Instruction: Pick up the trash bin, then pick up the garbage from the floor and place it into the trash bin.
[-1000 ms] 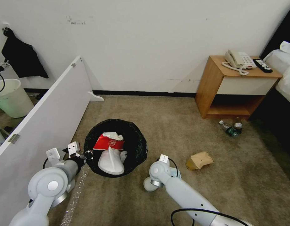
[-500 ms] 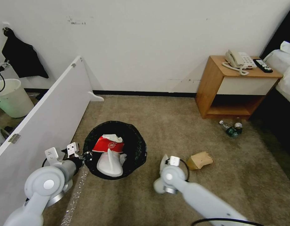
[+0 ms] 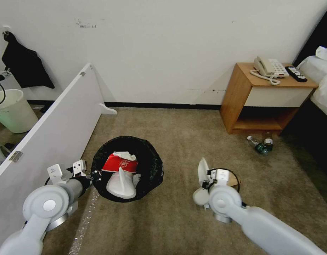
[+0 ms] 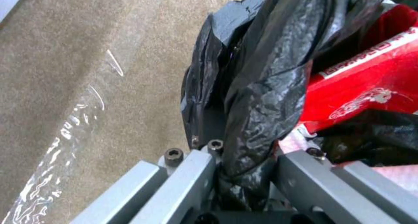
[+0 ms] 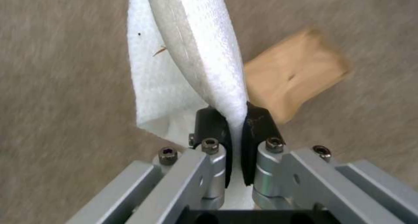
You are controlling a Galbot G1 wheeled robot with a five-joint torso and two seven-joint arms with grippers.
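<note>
Carpet [image 3: 177, 219], head view: one bin [image 3: 154, 166] holding one slipper [image 3: 120, 182] and one red packet [image 3: 119, 164], two bottles [image 3: 260, 145] by the nightstand [image 3: 241, 95]; left wrist view: left gripper [image 4: 244, 171] pinching bin's black liner [image 4: 261, 87]; right wrist view: right gripper [image 5: 235, 126] pinching one second slipper [image 5: 204, 51] above one cardboard piece [image 5: 292, 77].

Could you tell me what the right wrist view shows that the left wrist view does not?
Right wrist view: the right gripper shut on a white slipper, with a brown cardboard piece on the floor beyond. Left wrist view: the left gripper shut on the black-bagged rim of the trash bin, a red packet inside and a clear plastic strip on the floor. Both: beige carpet.
</note>
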